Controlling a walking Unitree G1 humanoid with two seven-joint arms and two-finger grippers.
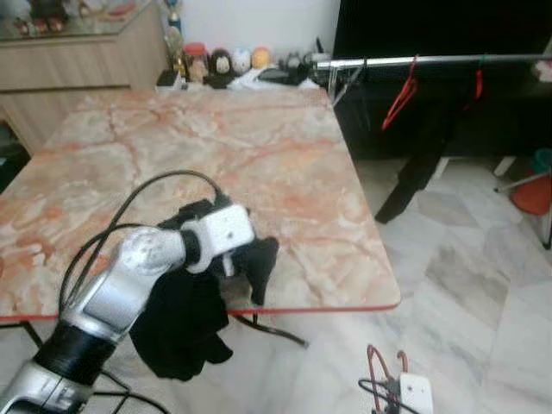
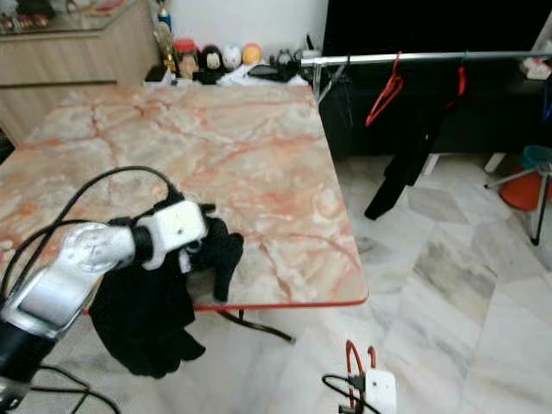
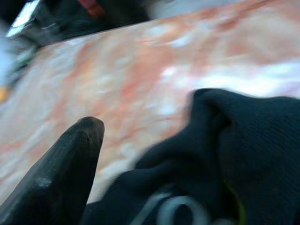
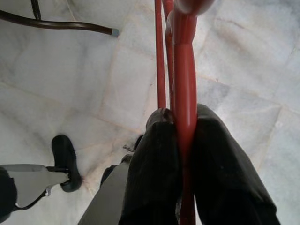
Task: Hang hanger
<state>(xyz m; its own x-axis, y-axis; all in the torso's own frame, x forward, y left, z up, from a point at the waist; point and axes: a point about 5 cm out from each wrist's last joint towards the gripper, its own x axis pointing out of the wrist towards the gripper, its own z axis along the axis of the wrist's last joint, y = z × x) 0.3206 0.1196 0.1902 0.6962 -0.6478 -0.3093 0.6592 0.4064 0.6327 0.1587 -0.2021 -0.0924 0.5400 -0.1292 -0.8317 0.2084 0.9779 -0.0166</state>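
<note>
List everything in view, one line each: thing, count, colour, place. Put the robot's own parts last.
Marble-patterned table: one, pink-orange with a red edge, in front of the robot.
Black cloth garment: one, draped over the table's near edge, under the left gripper.
Metal clothes rail: one, silver, beyond the table's far right corner.
Red hangers on the rail: two, one with a dark garment hanging down.
Small round figurines: several, mixed colours, behind the table's far edge.
Wooden cabinet: one, light brown, far left.
Red plastic hanger: one, clamped in the right gripper above the floor.
Left gripper: at the black garment.
Right gripper: low right, shut on the hanger.
</note>
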